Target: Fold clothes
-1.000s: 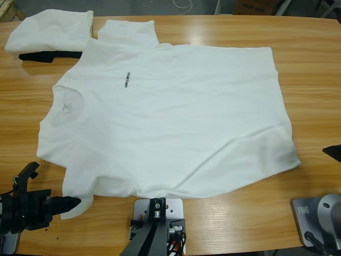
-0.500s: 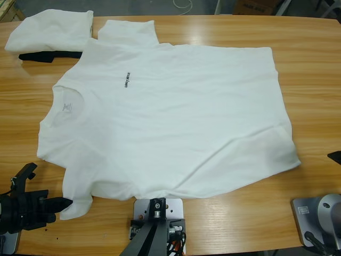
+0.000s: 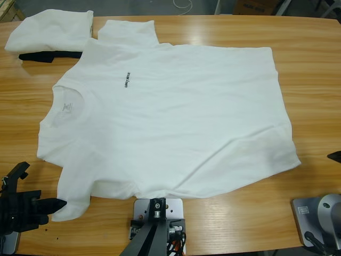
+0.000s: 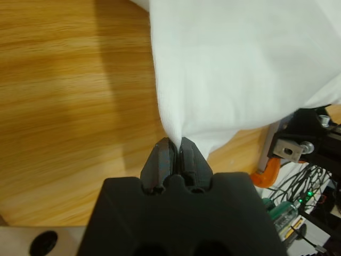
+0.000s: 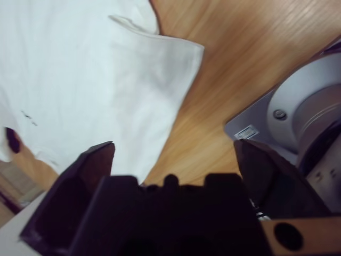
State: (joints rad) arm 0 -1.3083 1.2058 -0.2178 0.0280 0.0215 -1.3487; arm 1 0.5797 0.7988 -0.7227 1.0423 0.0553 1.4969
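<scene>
A white T-shirt [image 3: 170,117] lies spread flat on the wooden table [image 3: 311,80], neck to the left, with small black lettering [image 3: 127,80] on its chest. My left gripper [image 3: 63,204] is at the bottom left, shut on the tip of the near sleeve [image 3: 72,186]. In the left wrist view the cloth [image 4: 240,64] narrows to a point between the closed jaws of the left gripper [image 4: 176,143]. My right gripper [image 3: 335,156] barely shows at the right edge, apart from the shirt. The right wrist view shows the right gripper [image 5: 173,146] open, with the shirt's hem corner [image 5: 160,58] ahead of it.
A second white shirt [image 3: 50,29], folded, sits at the back left corner on top of a flat black object [image 3: 37,56]. Bare wood runs along the right side and the near edge of the table.
My left gripper has drawn back to the left, pulling the near sleeve's tip a little outward. The right gripper has slipped slightly further toward the right edge.
</scene>
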